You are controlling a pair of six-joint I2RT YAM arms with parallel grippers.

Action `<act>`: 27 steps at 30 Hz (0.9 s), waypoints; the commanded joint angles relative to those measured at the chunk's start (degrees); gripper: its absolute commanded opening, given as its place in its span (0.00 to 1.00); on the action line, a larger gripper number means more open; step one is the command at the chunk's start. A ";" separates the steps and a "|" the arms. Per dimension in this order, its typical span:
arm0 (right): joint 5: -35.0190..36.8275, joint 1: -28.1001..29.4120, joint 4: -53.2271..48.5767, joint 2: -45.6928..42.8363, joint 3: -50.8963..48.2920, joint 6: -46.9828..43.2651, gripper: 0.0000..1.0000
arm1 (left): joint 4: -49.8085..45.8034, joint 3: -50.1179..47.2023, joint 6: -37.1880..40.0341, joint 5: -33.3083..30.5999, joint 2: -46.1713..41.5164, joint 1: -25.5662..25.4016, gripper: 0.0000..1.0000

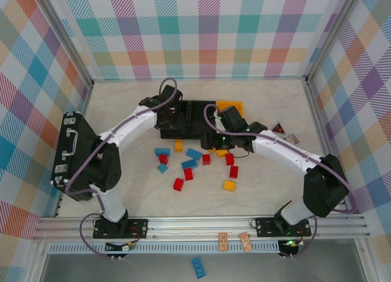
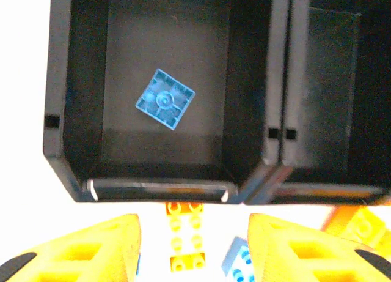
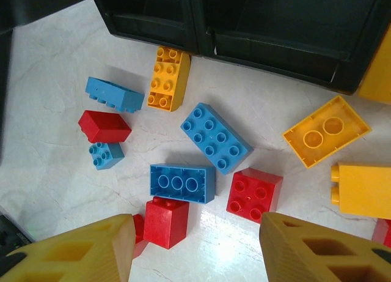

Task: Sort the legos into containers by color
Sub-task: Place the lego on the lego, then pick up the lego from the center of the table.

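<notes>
From above I am counting four blue legos [image 1: 193, 153] lying on the table [image 1: 269, 196], six red legos [image 1: 178, 184] and four yellow-orange legos [image 1: 229, 185]. I am finding one more blue lego [image 2: 165, 99] inside a black bin [image 2: 79, 80], and another [image 1: 198, 267] below the front rail [image 1: 201, 224]. I am counting two black bins [image 1: 195, 107], one yellow-orange bin [image 1: 231, 106], one black case [image 1: 73, 150] and two small cards [image 1: 278, 128].

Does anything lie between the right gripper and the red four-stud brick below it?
Nothing visible does. The right gripper hangs open above the table, and the red four-stud brick lies uncovered just ahead of it, studs up. A blue brick lies beside it, not over it.
</notes>
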 commanded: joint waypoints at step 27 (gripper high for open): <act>6.74 3.15 -10.23 8.09 4.21 4.49 0.57 | 9.70 -34.01 -8.61 13.95 -29.03 -3.13 0.53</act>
